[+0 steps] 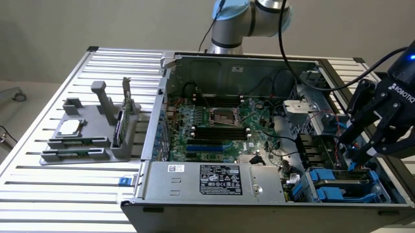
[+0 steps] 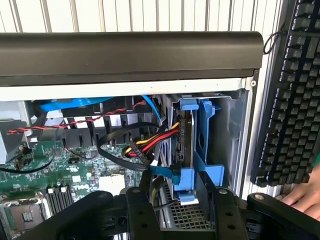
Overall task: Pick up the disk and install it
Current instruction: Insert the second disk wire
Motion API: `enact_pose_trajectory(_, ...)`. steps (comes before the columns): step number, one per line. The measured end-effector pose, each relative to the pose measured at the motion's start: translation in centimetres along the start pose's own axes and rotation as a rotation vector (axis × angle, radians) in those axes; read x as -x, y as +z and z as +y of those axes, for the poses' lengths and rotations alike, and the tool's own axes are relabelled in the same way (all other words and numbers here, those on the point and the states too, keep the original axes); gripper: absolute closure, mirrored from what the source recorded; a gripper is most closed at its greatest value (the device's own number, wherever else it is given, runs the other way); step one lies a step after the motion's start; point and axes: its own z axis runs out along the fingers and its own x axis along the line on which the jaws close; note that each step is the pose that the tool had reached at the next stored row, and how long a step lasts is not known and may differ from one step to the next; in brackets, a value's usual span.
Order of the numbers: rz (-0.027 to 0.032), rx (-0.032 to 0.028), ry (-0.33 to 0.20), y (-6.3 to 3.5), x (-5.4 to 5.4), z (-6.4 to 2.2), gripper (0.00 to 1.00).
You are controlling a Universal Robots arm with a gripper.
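The pincer (image 1: 364, 151) hangs released, holding nothing, inside the open case (image 1: 155, 121) on the counter (image 1: 39, 189); the disk (image 2: 189, 145) sits upright in its blue bay just beneath the fingertips (image 2: 141, 210); a hand (image 2: 306, 196) rests beside a keyboard (image 2: 292, 100).

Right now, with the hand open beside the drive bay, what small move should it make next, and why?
Probably ease the hand slowly down toward the disk. The hand is open with nothing in it, and the wrist view shows the blue-framed disk standing on edge just ahead of it. The cables lie close beside the disk, so a short, careful approach seems safest.
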Motion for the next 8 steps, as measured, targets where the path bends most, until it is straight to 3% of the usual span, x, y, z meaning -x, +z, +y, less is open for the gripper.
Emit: enact_pose_trajectory(8, -0.0138, 0.0121, 0.005, 0.60, -0.07, -0.25, 0.53)
